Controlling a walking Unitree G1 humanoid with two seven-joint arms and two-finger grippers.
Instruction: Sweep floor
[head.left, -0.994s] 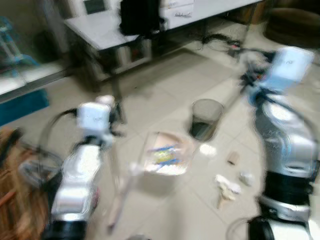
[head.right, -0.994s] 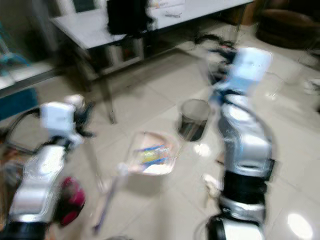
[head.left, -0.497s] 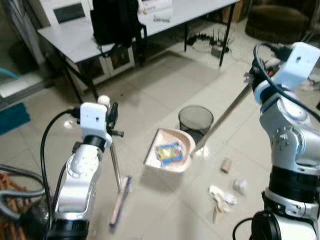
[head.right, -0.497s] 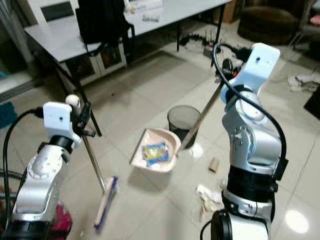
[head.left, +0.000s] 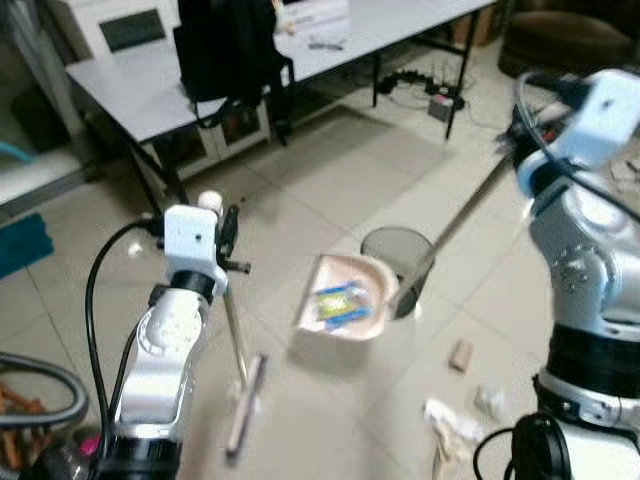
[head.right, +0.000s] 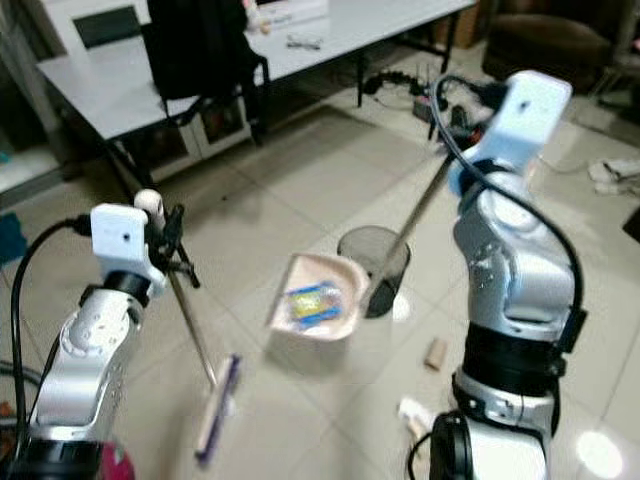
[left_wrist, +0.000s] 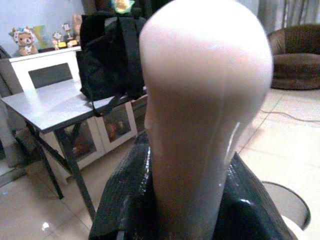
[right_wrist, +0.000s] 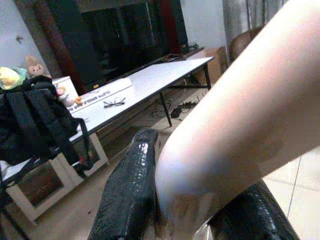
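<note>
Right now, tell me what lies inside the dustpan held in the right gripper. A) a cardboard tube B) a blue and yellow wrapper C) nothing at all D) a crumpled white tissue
B: the head views show a blue and yellow wrapper lying in the pale dustpan, whose long handle runs up to the right gripper; the cardboard tube sits on the floor outside it.

text: none legible | box on table (right_wrist: 102, 90): dark print, too blurred to read
</note>
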